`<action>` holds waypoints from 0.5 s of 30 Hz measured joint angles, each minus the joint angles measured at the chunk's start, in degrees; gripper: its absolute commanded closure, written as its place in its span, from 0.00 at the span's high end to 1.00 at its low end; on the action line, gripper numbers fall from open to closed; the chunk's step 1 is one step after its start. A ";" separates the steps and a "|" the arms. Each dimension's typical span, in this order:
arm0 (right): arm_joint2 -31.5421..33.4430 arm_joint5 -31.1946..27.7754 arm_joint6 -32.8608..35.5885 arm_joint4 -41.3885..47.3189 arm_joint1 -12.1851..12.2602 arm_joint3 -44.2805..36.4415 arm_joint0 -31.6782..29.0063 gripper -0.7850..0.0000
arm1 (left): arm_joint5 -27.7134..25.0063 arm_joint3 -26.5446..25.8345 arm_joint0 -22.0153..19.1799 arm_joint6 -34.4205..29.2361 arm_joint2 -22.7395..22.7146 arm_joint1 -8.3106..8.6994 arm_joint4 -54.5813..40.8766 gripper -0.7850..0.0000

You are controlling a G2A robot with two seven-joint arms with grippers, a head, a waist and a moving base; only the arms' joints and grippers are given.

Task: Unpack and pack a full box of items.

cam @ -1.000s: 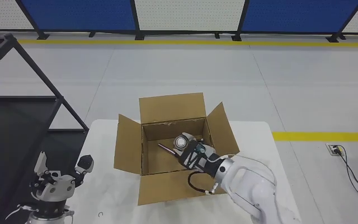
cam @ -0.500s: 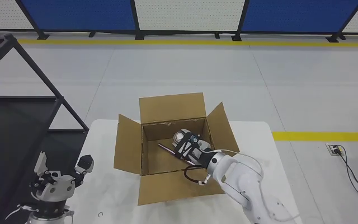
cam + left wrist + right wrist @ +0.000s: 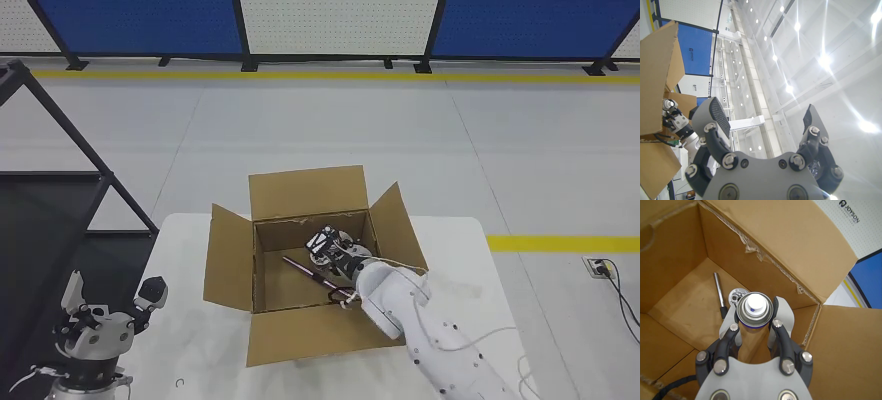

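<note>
Top view: white table [image 3: 188, 300], box [image 3: 305, 192], partitions [image 3: 140, 25].

1. The left gripper [image 3: 762, 111] points up at a ceiling [image 3: 829, 91] of bright lights, its fingers [image 3: 719, 115] spread wide.
2. The cardboard box [image 3: 657, 75] rises near it, flaps open.
3. Farther off, the right gripper [image 3: 670, 117] clasps a white-capped spray can [image 3: 668, 103] by the box's flap.

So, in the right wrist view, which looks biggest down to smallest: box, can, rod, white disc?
1. box
2. can, though it is nearest the camera
3. rod
4. disc, partly hidden behind the can
</note>
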 measured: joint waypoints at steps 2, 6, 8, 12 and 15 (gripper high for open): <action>-0.77 1.19 0.03 1.32 -0.83 3.42 1.46 0.00 | 0.00 0.00 0.00 0.00 0.00 0.00 0.00 1.00; -1.89 1.83 -0.75 4.01 -2.37 9.58 3.60 0.00 | 0.00 0.00 0.00 0.00 0.00 0.00 0.00 1.00; -2.20 1.86 -1.03 4.69 -2.87 11.60 4.25 0.00 | 0.00 0.00 0.00 0.00 0.00 0.00 0.00 1.00; -2.44 2.23 -2.07 6.04 -3.87 15.51 5.42 0.00 | 0.00 0.00 0.00 0.00 0.00 0.00 0.00 1.00; -2.37 2.11 -2.80 6.79 -4.41 17.54 6.02 0.25 | 0.00 0.00 0.00 0.00 0.00 0.00 0.00 1.00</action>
